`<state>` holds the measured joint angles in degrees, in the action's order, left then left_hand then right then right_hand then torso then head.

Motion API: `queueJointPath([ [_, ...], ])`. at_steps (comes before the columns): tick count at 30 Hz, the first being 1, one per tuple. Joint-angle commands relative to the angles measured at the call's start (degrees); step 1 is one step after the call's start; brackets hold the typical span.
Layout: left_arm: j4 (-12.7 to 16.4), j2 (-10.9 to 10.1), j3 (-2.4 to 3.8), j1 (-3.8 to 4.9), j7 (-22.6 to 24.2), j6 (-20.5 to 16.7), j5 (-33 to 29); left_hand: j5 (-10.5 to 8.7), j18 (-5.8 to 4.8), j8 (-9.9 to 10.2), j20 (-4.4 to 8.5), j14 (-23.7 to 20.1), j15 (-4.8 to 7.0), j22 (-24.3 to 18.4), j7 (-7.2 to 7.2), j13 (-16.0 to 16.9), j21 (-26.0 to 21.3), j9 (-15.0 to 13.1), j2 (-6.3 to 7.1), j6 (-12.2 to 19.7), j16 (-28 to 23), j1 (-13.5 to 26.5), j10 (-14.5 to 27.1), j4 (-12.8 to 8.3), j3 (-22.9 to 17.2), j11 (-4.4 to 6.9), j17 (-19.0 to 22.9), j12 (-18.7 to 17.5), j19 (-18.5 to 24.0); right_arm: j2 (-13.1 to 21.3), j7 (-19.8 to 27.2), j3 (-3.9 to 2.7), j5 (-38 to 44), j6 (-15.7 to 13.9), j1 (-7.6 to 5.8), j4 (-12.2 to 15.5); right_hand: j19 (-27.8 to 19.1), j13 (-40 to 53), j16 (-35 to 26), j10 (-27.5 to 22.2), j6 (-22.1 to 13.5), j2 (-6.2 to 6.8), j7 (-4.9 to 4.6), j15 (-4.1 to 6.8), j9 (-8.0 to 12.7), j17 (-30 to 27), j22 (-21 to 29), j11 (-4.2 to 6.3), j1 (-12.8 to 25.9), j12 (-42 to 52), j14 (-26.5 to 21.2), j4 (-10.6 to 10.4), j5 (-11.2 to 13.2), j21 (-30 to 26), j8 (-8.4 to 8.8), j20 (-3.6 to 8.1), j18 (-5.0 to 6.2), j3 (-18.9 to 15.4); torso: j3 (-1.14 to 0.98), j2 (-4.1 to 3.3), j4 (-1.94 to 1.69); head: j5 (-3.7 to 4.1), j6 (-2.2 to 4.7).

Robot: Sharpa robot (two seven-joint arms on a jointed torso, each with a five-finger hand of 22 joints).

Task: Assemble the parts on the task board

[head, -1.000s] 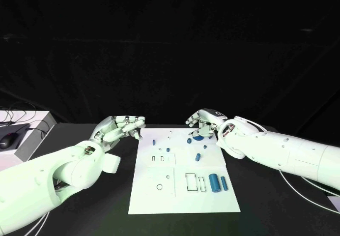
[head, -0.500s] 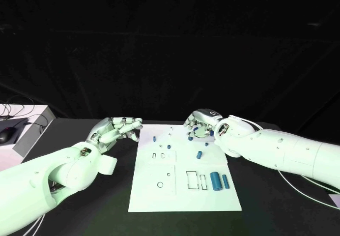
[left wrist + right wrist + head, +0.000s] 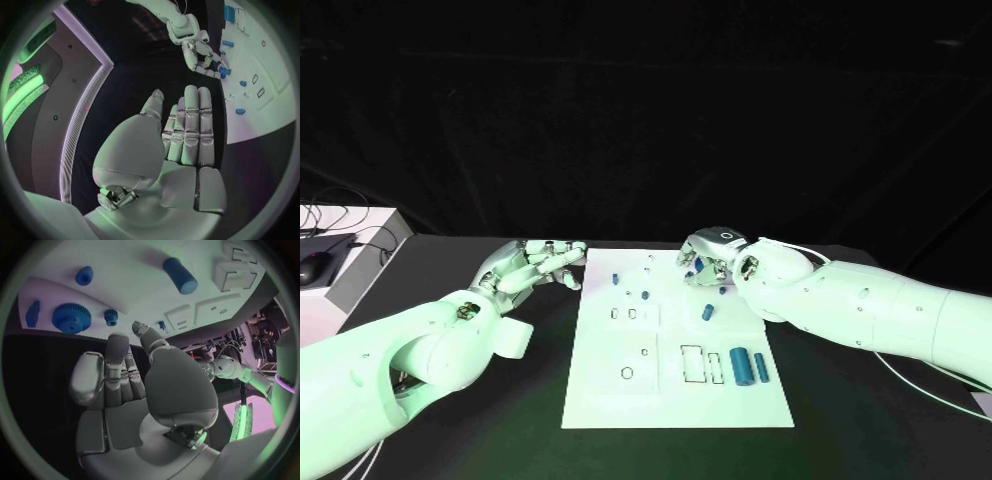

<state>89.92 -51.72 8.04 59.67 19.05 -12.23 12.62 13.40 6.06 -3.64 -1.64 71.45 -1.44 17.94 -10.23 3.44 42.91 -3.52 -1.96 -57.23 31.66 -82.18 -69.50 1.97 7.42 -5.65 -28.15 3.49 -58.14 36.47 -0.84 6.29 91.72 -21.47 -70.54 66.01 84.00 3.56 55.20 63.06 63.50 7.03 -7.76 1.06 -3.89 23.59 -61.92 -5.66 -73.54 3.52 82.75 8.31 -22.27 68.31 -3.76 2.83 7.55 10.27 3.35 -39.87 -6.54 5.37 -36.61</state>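
On my left, the left robot hand (image 3: pixel 538 263) hangs just off the left edge of the white board (image 3: pixel 678 400), over the dark desk (image 3: pixel 473 420); its fingers lie loosely side by side and hold nothing. On the board I see small blue pegs (image 3: pixel 629 292) near the far left, empty slots (image 3: pixel 630 314) in the middle, and two blue cylinders (image 3: pixel 749 368) lying side by side nearer me on the right.

The right robot hand (image 3: pixel 711 262) sits over the far right corner of the board. From its wrist camera the fingers look curled but empty, with a blue gear (image 3: pixel 71 318), a small blue knob (image 3: pixel 110 316) and a blue cylinder (image 3: pixel 180 275) on the board beyond the fingertips.

I judge the step is picking a part at that far corner. To do it well I'd spread the fingers first, come straight down over one part only, and keep clear of its neighbours so nothing rolls.
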Motion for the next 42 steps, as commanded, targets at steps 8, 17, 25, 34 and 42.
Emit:
queueJointPath([
  [8, 0.2, -0.1, 0.09, -0.02, 0.0, 1.1, 0.5, -0.19, 0.81, 0.2, -0.24, -0.4, -0.11, -0.4, -0.22, 0.0, -0.6, 0.0, -0.16, 1.1, -0.4, 0.4, 0.6, -0.3, 0.2, -0.3, 0.3, 0.0, 0.2, -0.1, -3.8, -0.02, 4.1, 1.4, 0.38, -0.7, 3.5, 0.1, 0.8, -0.9, 1.3, -0.29, 0.02, -0.01, 0.0, -2.3, -0.1, -0.13, -1.2, -0.1, -0.6, 0.2, 0.1, -2.3, 0.12, -0.36, 1.05, 0.9, 0.28, -0.82, -0.38, 0.44, 0.14],
  [17, -0.2, -0.1, 0.1, -0.04, -0.2, 1.2, 0.5, -0.19, 0.79, 0.2, -0.31, -0.4, -0.18, -0.8, -0.33, 0.0, -0.7, 0.0, -0.16, 1.7, -0.4, 0.6, 0.9, -0.3, 0.2, -0.4, 0.6, 0.0, 0.1, 0.0, -4.2, -0.03, 4.7, 0.1, 0.42, -1.0, 3.7, 0.0, 1.3, -1.0, 1.1, -0.41, -0.13, -0.01, 0.0, -3.5, -1.3, -0.18, -1.1, -0.1, -0.8, 0.7, 0.3, -3.4, 0.17, -0.34, 1.1, 3.0, 0.36, -1.23, -0.59, 0.72, 0.41],
  [25, -0.3, -0.1, 0.1, -0.04, -0.4, 1.2, 0.5, -0.19, 0.81, 0.2, -0.34, -0.4, -0.2, -0.9, -0.35, 0.0, -0.8, 0.0, -0.21, 1.8, -0.4, 0.6, 0.9, -0.2, 0.2, -0.42, 0.7, 0.0, 0.1, -0.2, -3.9, -0.04, 4.9, -0.2, 0.41, -1.3, 3.8, 0.0, 1.4, -0.4, 0.8, -0.6, -0.21, 0.08, 0.0, -4.3, -1.6, -0.11, -0.5, -0.1, -0.8, 1.1, 0.4, -4.2, 0.2, -0.32, 1.2, 5.7, 0.41, -1.7, -0.68, 0.75, 0.68],
  [34, -0.4, -0.2, 0.1, -0.04, -0.7, 1.2, 0.5, -0.19, 0.81, 0.2, -0.34, -0.4, -0.2, -0.9, -0.35, 0.0, -0.8, 0.0, -0.21, 1.8, -0.4, 0.6, 0.9, -0.2, 0.2, -0.42, 0.7, 0.0, 0.1, -0.5, -3.8, -0.03, 4.7, 1.5, 0.44, -1.8, 3.8, 0.0, 1.5, 0.3, 0.2, -0.59, -0.24, 0.14, 0.0, -4.7, -2.3, -0.01, 0.0, -0.1, -0.8, 1.7, 0.6, -4.8, 0.2, -0.3, 1.23, 7.7, 0.43, -2.04, -0.7, 0.68, 0.82],
  [42, -0.5, -0.3, 0.1, -0.04, -0.8, 1.2, 0.5, -0.28, 0.82, 0.2, -0.35, -0.4, -0.21, -1.2, -0.34, 0.0, -0.8, 0.1, -0.2, 1.9, -0.4, 0.6, 1.0, -0.3, 0.2, -0.42, 0.9, 0.0, 0.0, -0.3, -4.2, -0.03, 4.7, 2.3, 0.45, -1.9, 3.8, 0.0, 1.4, 1.6, 0.4, -0.74, -0.19, 0.31, 0.0, -4.8, -2.5, 0.28, 0.1, -0.1, -0.8, 1.8, 0.7, -5.0, 0.19, -0.21, 1.24, 8.6, 0.46, -2.34, -0.74, 0.72, 0.95],
])
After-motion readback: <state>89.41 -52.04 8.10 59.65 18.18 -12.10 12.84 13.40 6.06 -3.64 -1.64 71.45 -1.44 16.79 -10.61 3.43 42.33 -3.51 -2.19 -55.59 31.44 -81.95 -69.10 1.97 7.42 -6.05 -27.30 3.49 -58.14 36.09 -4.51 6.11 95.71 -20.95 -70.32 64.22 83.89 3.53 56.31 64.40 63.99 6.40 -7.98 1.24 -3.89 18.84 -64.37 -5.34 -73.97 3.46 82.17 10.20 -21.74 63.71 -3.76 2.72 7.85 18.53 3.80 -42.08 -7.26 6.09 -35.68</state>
